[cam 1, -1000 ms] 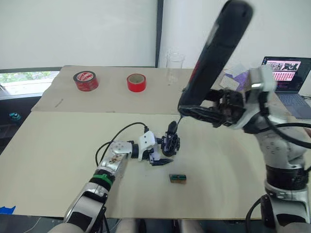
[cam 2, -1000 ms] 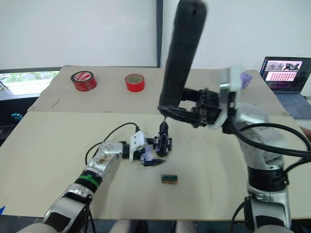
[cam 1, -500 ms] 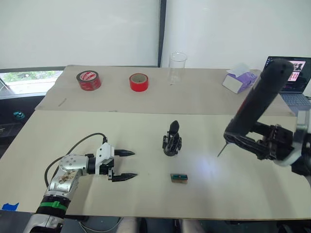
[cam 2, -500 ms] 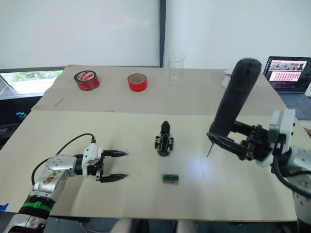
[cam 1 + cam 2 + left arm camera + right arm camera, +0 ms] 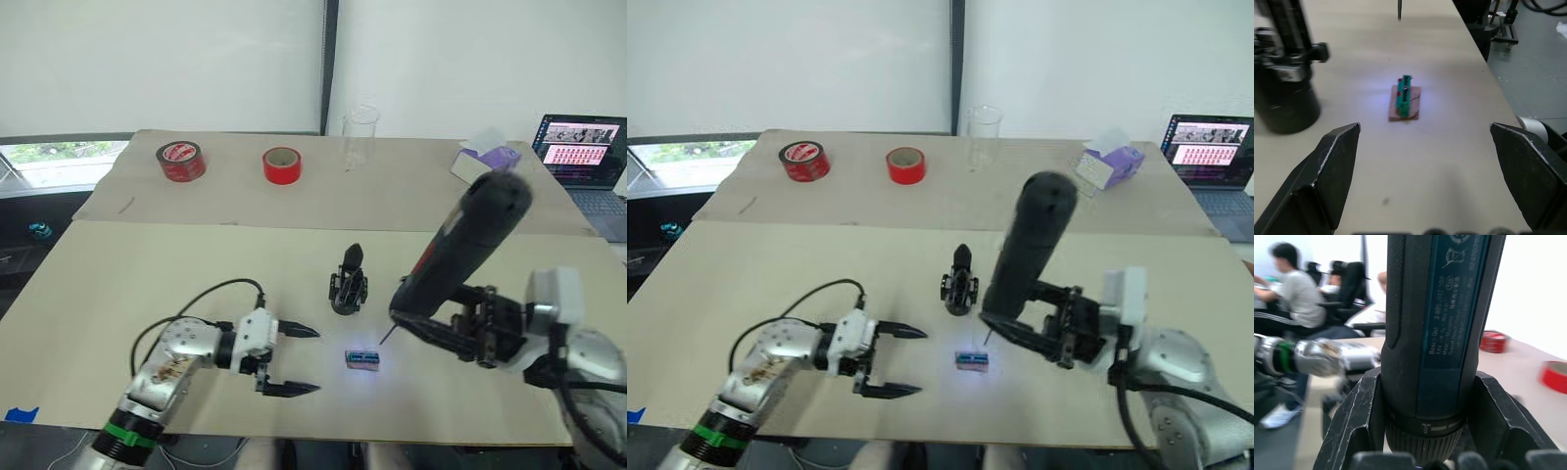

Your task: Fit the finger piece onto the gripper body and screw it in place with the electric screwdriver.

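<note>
the left gripper (image 5: pixel 294 360), lower left, hangs spread and empty. mid-frame the gripper body (image 5: pixel 348 284) stands free; nudging it could topple it. just right, the right gripper (image 5: pixel 446 328) clamps the electric screwdriver (image 5: pixel 458 250), bit above a small green block (image 5: pixel 361 358). tape rolls (image 5: pixel 178 161) lie far behind.

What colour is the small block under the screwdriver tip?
Green on brown, clearest in the left wrist view.

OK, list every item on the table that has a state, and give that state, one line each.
Black pen-shaped electric screwdriver: gripped, tilted, bit above table.
Right gripper: shut on screwdriver.
Left gripper: open, empty.
Chunky black gripper body: standing free.
Small green block: lying flat.
Clear glass: upright.
</note>
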Controlling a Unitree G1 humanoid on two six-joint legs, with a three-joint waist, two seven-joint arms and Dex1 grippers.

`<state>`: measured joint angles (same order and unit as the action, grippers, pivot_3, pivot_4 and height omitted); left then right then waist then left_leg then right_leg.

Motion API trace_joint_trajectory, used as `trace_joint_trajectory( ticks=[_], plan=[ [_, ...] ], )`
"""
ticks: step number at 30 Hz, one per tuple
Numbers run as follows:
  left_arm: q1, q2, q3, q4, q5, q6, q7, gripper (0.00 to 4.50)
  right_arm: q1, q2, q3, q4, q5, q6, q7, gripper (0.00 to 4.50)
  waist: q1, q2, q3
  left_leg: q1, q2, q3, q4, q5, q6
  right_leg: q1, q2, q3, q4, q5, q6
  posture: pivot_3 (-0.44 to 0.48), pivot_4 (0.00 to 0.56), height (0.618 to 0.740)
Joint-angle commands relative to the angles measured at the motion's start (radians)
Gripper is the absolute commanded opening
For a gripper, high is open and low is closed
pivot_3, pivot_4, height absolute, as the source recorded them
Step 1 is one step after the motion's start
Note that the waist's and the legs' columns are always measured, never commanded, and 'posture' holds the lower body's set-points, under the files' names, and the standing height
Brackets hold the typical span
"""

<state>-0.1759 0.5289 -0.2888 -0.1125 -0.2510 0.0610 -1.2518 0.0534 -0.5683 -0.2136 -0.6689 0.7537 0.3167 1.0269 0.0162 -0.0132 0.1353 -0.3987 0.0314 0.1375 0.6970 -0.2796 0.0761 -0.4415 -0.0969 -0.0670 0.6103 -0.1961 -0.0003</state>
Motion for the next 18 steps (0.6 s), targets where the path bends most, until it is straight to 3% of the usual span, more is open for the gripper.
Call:
trace_joint_trajectory(
  ticks=[1, 10, 18],
  plan=[
    [-0.034, -0.038, -0.057, 0.024, 0.062, -0.038, 0.036, 4.45, -0.021, 0.023, 0.051, -0.003, -0.044, -0.09, 0.019, 1.93, -0.001, 0.0, 0.0, 0.0, 0.0, 0.0, 0.0, 0.0, 0.0, 0.0, 0.0, 0.0, 0.0, 0.0, 0.0, 0.0, 0.15, 0.74],
    [-0.065, -0.128, -0.143, 0.102, 0.156, -0.038, 0.125, 4.45, -0.053, 0.037, 0.144, 0.067, -0.12, -0.15, 0.032, 1.93, -0.002, -0.001, 0.001, 0.0, 0.0, 0.0, 0.001, 0.0, 0.001, 0.0, 0.0, 0.0, 0.0, 0.004, -0.004, 0.0, 0.15, 0.74],
    [-0.065, -0.135, -0.144, 0.124, 0.176, -0.025, 0.166, 4.45, -0.097, 0.032, 0.153, 0.085, -0.128, -0.142, 0.008, 1.93, 0.002, -0.001, 0.001, 0.001, 0.0, -0.001, 0.001, 0.0, 0.001, 0.001, 0.0, 0.0, 0.0, 0.003, -0.004, 0.0, 0.15, 0.74]
  ],
)
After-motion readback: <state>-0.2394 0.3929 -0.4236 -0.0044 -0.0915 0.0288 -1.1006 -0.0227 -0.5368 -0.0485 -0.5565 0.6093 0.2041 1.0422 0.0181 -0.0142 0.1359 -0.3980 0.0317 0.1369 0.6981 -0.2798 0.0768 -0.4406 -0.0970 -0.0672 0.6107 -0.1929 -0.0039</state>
